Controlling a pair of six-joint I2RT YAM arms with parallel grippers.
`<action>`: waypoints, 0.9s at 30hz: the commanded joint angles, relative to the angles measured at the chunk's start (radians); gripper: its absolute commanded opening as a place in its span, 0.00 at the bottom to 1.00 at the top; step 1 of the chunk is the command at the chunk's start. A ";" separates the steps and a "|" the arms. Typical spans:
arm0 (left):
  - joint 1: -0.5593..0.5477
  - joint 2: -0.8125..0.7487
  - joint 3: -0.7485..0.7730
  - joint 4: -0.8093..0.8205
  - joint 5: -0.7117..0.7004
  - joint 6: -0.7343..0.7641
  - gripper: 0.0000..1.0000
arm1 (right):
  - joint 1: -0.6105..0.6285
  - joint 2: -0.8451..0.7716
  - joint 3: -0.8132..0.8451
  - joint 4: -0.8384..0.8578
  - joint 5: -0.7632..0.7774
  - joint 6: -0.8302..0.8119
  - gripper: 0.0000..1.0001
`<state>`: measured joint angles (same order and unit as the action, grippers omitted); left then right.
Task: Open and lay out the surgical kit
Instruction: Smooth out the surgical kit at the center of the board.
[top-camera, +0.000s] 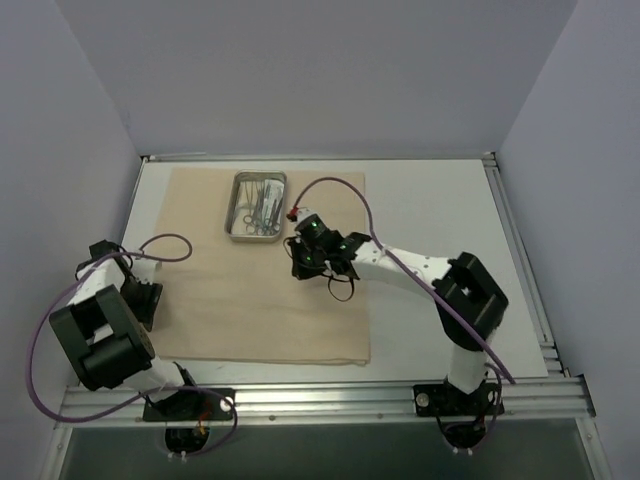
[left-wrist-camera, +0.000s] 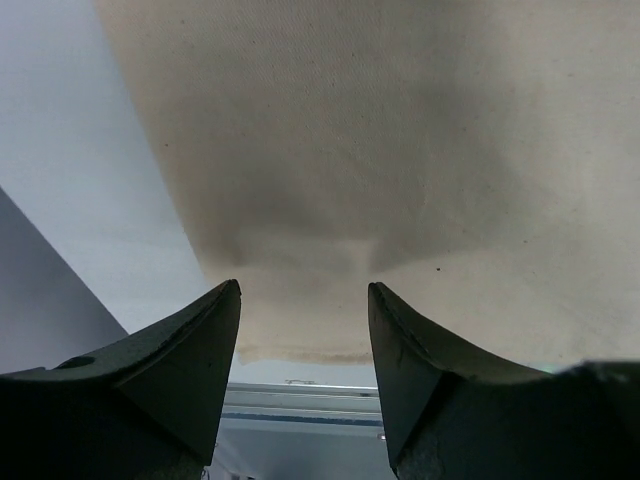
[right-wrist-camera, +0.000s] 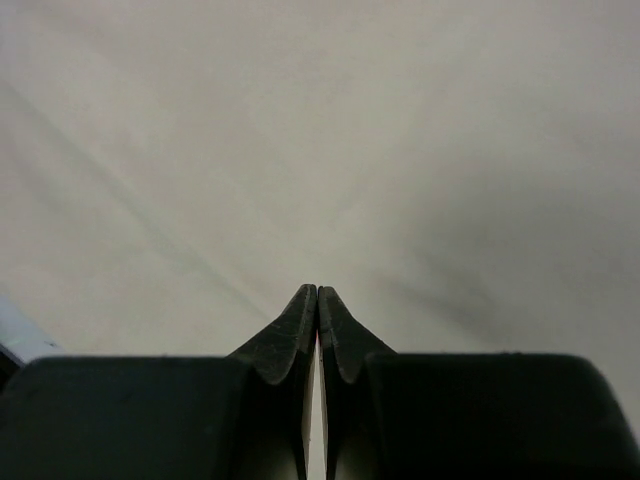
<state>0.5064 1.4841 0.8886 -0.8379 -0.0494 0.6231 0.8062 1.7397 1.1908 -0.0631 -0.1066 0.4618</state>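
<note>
My left gripper (left-wrist-camera: 303, 300) is gaping over the cloth wrap (left-wrist-camera: 420, 150) | my right gripper (right-wrist-camera: 317, 296) is pinching closed, empty | steel tray (top-camera: 259, 205) is sitting on cloth

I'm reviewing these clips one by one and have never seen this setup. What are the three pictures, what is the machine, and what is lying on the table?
The machine is two robot arms bolted at the near edge of a table. The overhead picture looks down from above and behind them. The other two come from cameras on each wrist, looking past that arm's own fingers.

A beige cloth lies spread flat. Near its far edge sits a small steel tray holding thin metal instruments, too small to tell apart.

The left gripper is open over the cloth's edge, with nothing between its fingers. The right gripper, beside the tray, is shut and empty.
</note>
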 joint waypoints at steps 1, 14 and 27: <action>0.021 0.034 -0.022 0.071 -0.027 0.007 0.63 | 0.074 0.148 0.152 0.084 -0.042 -0.072 0.00; -0.037 -0.198 0.061 -0.115 0.245 0.099 0.62 | 0.172 0.489 0.360 0.039 0.027 -0.121 0.00; -1.032 -0.424 -0.068 -0.065 0.376 0.151 0.62 | 0.097 0.414 0.405 0.048 -0.067 -0.134 0.00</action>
<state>-0.3988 1.1152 0.8692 -0.8726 0.2581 0.6907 0.9348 2.1983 1.5585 0.0204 -0.1635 0.3447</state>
